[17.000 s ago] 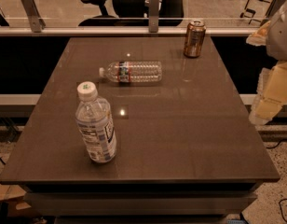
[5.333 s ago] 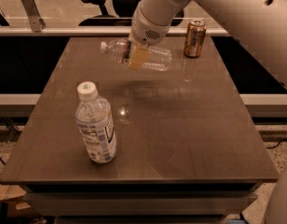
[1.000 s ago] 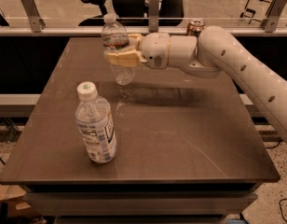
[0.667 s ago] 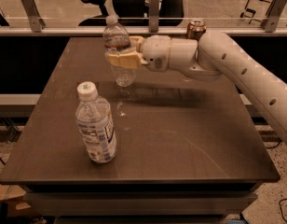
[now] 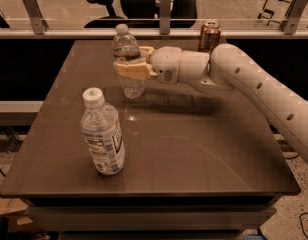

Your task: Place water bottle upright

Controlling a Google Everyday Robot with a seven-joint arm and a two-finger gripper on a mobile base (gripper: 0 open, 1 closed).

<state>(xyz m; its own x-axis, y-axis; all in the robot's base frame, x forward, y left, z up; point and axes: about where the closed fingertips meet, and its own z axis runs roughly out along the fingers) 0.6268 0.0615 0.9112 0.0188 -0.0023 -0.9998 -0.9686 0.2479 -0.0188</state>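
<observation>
The water bottle is slim, clear and ribbed, with a red-and-dark band near its shoulder and a pale cap. It stands upright over the far left part of the brown table. My gripper is shut on the bottle's middle, reaching in from the right on a white arm. The bottle's base is at or just above the tabletop; I cannot tell whether it touches.
A wider clear bottle with a big white cap and white-blue label stands upright at the front left. A brown soda can stands at the table's far edge. A railing and office chair lie behind the table.
The bottle, lying on its side at first, has been lifted and turned upright in my gripper. Over the last second it has been lowered a little.
</observation>
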